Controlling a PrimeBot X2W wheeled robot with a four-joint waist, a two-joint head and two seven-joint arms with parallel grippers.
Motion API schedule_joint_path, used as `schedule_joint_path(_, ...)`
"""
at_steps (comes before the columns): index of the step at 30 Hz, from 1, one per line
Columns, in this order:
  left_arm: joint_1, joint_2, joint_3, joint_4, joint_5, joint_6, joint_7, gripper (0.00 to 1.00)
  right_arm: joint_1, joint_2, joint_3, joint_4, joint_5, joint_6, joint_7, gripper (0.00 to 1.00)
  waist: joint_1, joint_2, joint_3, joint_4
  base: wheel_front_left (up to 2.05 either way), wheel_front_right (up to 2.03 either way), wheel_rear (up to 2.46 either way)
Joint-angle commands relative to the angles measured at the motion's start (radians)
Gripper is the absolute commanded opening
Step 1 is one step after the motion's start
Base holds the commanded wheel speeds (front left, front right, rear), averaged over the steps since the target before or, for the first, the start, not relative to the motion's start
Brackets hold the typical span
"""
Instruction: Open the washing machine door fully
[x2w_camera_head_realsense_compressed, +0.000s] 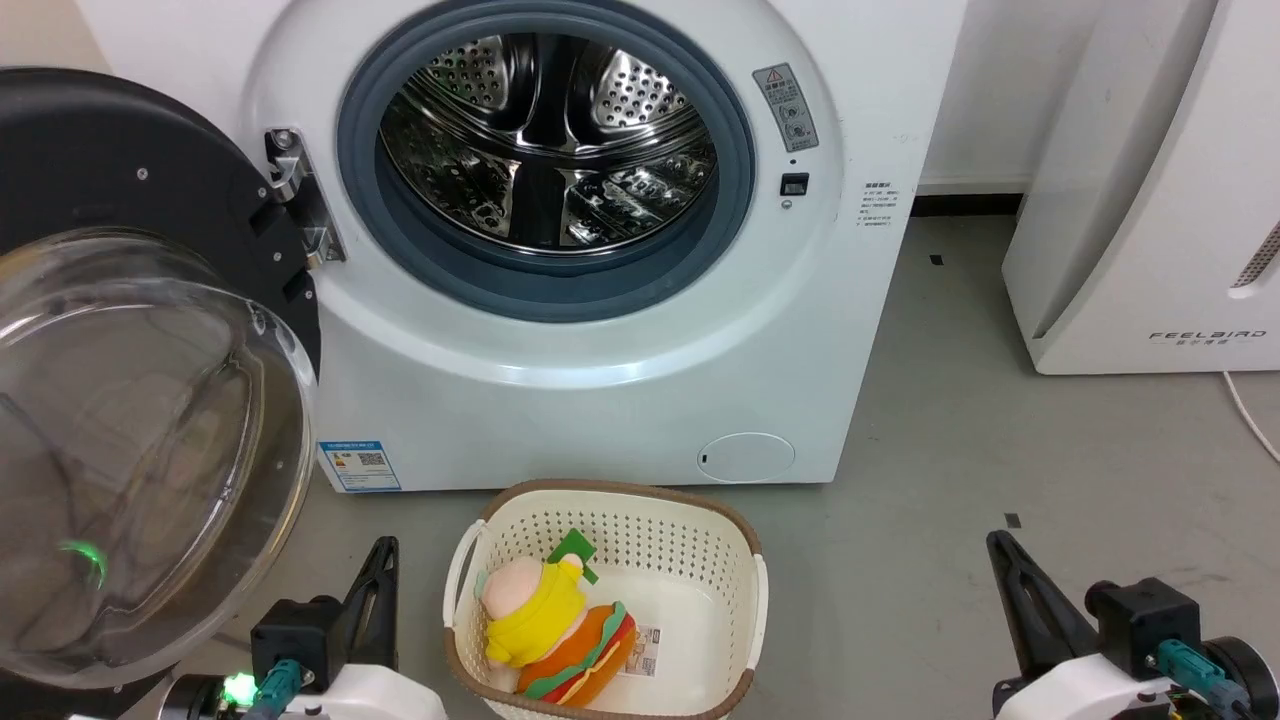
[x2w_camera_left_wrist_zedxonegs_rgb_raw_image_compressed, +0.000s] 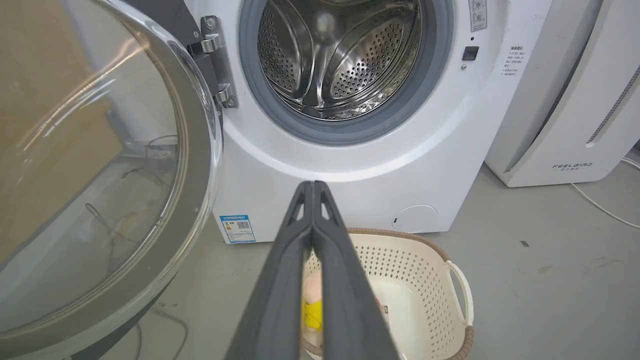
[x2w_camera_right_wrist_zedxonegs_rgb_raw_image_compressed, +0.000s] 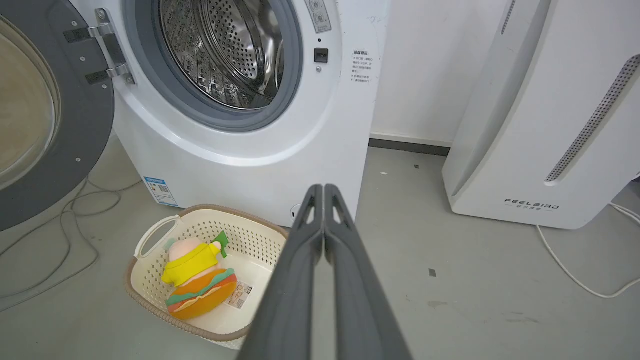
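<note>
The floor (x2w_camera_head_realsense_compressed: 1000, 450) is smooth pale grey concrete, flecked with small dark marks; it meets a plain white wall (x2w_camera_head_realsense_compressed: 985, 90) along a dark skirting strip (x2w_camera_head_realsense_compressed: 965, 204). The big white front-loading washing machine (x2w_camera_head_realsense_compressed: 600, 400) stands on it near that wall; its round mouth lies bare, showing the perforated steel drum (x2w_camera_head_realsense_compressed: 545, 140) inside a grey rubber ring (x2w_camera_head_realsense_compressed: 545, 285); a blue label sticker (x2w_camera_head_realsense_compressed: 360, 465) sits at the front's lower left corner.

The large round black washing machine door (x2w_camera_head_realsense_compressed: 130, 420), with its bulging clear glass bowl, hangs from a metal hinge (x2w_camera_head_realsense_compressed: 295, 195) at the mouth's left edge; it is swung wide to the left, inner face toward the robot.

On the floor just before the machine's front stands a cream perforated plastic basket (x2w_camera_head_realsense_compressed: 610, 510) with a brown rim; a yellow, pink and orange plush toy (x2w_camera_head_realsense_compressed: 555, 630) lies in it. A tall white appliance (x2w_camera_head_realsense_compressed: 1150, 200) lettered FEELBIRD stands to the right, apart from the machine; a white cable (x2w_camera_head_realsense_compressed: 1250, 415) trails beside it; thin grey cables (x2w_camera_right_wrist_zedxonegs_rgb_raw_image_compressed: 65, 240) loop on the floor under the door.

The left gripper (x2w_camera_head_realsense_compressed: 385, 548) is low beside the basket, its long dark fingers pressed together on nothing; the right gripper (x2w_camera_head_realsense_compressed: 998, 545) is low over bare floor, likewise pressed together and holding nothing.
</note>
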Motion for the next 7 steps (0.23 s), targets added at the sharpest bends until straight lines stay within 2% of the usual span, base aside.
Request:
schedule_joint_path(1,-0.023,-0.003,0.003,-0.009,0.010,0.000,0.004,0.00,-0.025,0.002,0.003,0.002,-0.004,0.000,-0.007,0.00,-0.0001,-0.0001,0.000,0.000,0.00,0.00,0.00)
schedule_joint_path(7,-0.029,-0.008,0.007,-0.016,0.021,0.001,0.013,0.00,-0.033,0.002,0.004,0.003,-0.008,0.000,-0.008,0.00,-0.0001,-0.0001,0.003,0.000,0.00,0.00,0.00)
